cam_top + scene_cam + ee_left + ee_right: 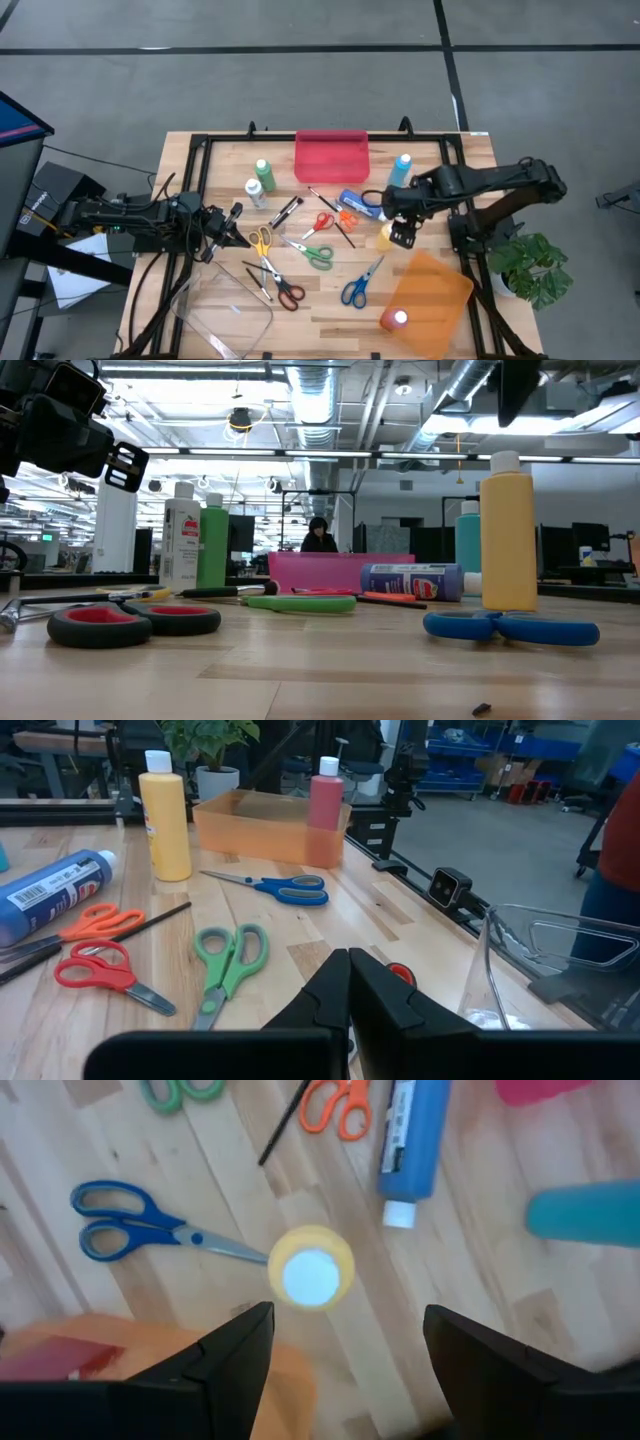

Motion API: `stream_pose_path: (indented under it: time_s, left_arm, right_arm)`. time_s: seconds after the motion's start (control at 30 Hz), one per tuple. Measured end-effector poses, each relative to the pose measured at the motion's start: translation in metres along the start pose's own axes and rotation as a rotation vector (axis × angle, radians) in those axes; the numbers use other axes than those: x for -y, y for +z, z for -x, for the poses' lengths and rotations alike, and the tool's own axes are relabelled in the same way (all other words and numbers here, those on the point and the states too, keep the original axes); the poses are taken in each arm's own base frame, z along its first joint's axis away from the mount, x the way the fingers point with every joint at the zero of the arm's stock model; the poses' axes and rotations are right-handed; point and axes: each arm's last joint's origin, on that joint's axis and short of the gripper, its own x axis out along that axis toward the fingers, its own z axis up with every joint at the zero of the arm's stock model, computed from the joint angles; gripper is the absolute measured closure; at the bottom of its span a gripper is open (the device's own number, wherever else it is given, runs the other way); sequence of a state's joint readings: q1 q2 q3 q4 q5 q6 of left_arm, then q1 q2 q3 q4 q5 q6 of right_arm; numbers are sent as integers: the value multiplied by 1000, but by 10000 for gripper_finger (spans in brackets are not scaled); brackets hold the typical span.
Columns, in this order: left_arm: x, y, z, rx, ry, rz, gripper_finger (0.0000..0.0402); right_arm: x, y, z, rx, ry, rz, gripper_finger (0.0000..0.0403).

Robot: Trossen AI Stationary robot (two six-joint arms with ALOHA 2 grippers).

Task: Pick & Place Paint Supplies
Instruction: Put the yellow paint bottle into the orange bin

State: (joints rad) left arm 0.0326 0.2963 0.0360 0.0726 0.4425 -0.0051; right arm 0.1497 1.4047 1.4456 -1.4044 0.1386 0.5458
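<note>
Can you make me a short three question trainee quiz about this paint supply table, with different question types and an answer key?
1. True or false: the right end effector is open above the upright yellow paint bottle with a white cap.
2. Multiple choice: which container holds the red paint bottle with a white cap? A) the red plastic tray B) the orange plastic tray C) the clear plastic tray
3. Fill in: the blue paint bottle with a printed label is not upright; it is ____ on the wooden table.

Key: 1 true. 2 B, the orange plastic tray. 3 lying on its side.
</note>
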Motion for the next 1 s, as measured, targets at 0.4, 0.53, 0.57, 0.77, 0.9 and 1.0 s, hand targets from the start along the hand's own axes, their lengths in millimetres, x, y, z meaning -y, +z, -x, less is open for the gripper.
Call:
stream_pose_path:
  time_s: [0.4, 0.53, 0.57, 0.77, 0.9, 1.0]
  left_arm:
    - [0, 0, 0, 0, 0, 0, 401]
    - [0, 0, 0, 0, 0, 0, 401]
    - [0, 0, 0, 0, 0, 0, 402]
    - [0, 0, 0, -1, 0, 0, 401]
    - [0, 0, 0, 4, 0, -2, 401]
    - [0, 1, 0, 5, 0, -2, 401]
  right_arm:
    - [3, 2, -39, -27, 102, -19, 147]
    - [4, 1, -42, -64, 82, -16, 146]
    - [5, 1, -44, -84, 72, -9, 145]
    - [5, 6, -56, -131, 45, 8, 112]
    - [3, 10, -63, -139, 42, 18, 92]
    - [2, 10, -62, -136, 43, 20, 91]
